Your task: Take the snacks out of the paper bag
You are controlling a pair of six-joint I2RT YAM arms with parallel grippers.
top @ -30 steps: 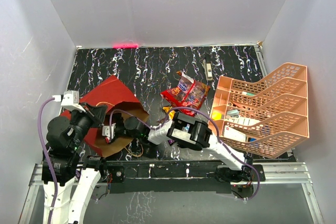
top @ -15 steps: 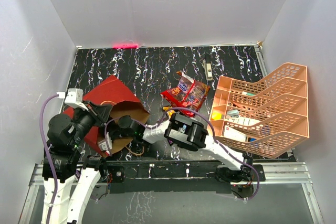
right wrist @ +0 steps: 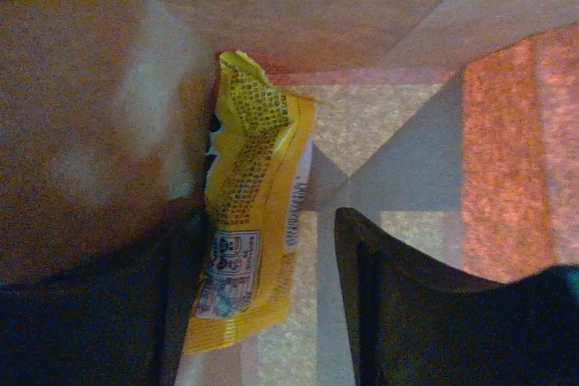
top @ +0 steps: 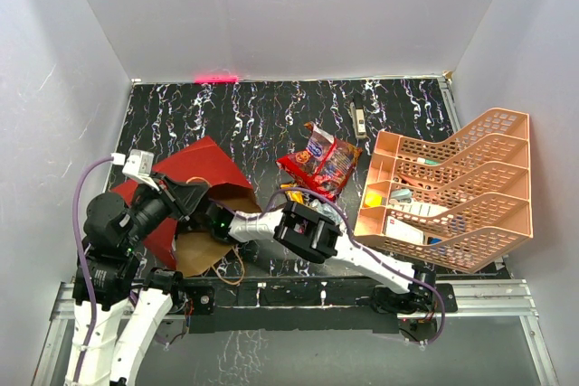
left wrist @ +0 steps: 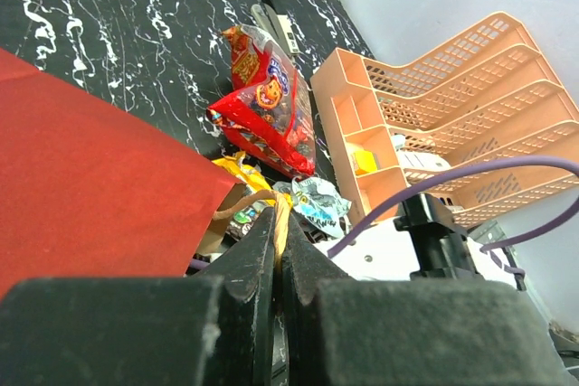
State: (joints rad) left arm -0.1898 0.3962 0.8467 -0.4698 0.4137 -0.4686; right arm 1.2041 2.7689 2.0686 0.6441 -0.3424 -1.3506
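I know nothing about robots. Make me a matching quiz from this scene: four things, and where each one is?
1. yellow packet
2. red chip bag
3. left end effector
4. peach tray

A. on the table, left of the tray
B. inside the paper bag
C. shut on the bag's cord handle
D. at the table's right edge

Pairs: 1-B, 2-A, 3-C, 4-D

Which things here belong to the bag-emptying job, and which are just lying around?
Job: paper bag, its cord handle in the left gripper, yellow packet inside by the open right gripper, red chip bag already out.
Lying about: peach tiered tray, pen-like tool.
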